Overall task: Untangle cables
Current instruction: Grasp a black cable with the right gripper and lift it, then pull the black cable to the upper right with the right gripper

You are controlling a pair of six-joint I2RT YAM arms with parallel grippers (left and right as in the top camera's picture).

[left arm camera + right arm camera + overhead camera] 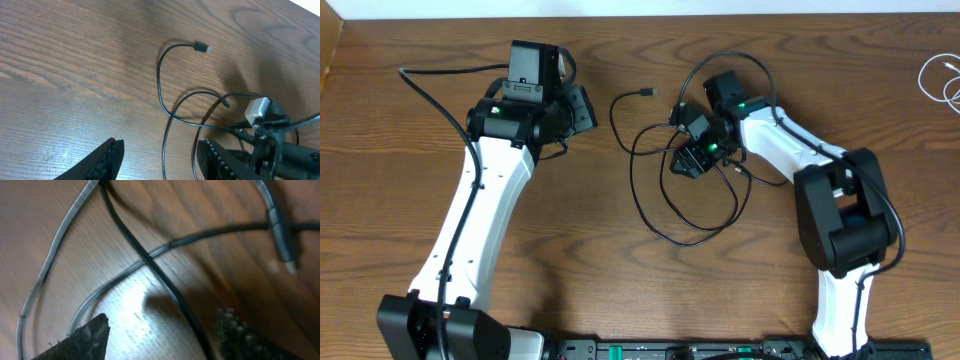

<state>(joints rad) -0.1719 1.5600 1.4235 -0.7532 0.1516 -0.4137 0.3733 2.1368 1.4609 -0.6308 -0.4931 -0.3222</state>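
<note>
Black thin cord [159,75], laid in loose overlapping loops on the brown wood-grain tabletop [400,200], occupied the centre ground between the two arms. Its strands crossed one another at several points. This was judged the reason the right gripper [165,322] was set low over one crossing, jaws spread, straddling a single strand and pinching nothing. The left gripper [160,150] hovered beside the loops, jaws likewise apart and empty, with one strand running along the table beneath the gap; it was idle, held still high above the table.

Count: two cords, the black one and a thin white looped cord [924,76]. The white cord lay well apart at the far right edge, partly out of frame, not entangled with the black. Two ends were seen on the black cord: a small dark connector plug [201,48] lying free, and a second plug [226,104] near the right arm. No plug was discernible on the white cord.
</note>
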